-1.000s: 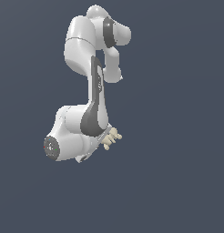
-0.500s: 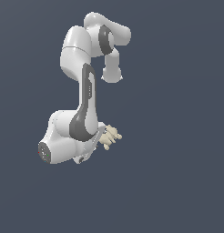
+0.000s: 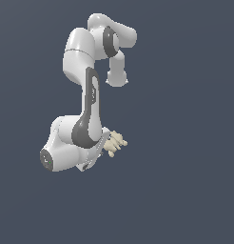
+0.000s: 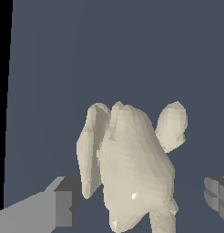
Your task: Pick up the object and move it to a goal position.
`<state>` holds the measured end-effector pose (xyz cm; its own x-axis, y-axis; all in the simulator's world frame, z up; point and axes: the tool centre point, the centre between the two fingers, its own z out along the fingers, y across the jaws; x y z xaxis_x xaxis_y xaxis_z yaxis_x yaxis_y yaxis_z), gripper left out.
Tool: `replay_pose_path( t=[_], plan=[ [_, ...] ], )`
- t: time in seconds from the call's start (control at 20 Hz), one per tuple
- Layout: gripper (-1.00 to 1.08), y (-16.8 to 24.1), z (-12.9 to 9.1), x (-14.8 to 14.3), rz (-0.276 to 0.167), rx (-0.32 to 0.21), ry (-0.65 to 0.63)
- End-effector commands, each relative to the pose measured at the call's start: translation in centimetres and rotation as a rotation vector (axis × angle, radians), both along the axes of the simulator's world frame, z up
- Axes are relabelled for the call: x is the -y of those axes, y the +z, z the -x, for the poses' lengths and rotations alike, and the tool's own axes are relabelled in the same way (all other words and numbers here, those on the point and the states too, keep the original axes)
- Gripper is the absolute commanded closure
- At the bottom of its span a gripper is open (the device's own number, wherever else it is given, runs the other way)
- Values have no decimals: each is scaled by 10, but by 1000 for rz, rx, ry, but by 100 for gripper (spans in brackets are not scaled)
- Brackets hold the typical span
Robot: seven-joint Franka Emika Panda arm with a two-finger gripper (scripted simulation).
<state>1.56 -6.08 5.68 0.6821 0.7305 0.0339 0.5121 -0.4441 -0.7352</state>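
Cream-beige lobed object (image 4: 132, 168) is framed between the fingers (image 4: 63, 207) of the gripper (image 3: 103, 150), which are spread apart, not touching it. Grasp step judged underway; closing is called for next.

A: How is the object (image 4: 132, 168) looking up close?

B: It's showing a matte, cream, faceted skin, like unglazed clay.

A: And the arm (image 3: 85, 114)?

B: Its white shells are looking like smooth, glossy plastic. The gripper (image 4: 141, 205) fingers (image 4: 63, 205) are reading as dull grey.
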Motion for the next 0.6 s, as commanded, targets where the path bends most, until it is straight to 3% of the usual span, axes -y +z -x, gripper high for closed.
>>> replay_pose_path(
  t=[0.0,0.55],
  plan=[
    [-100,-2,2,-2,0,0,0],
    [-100,-17,14,-13,-4,0,2]
  ],
)
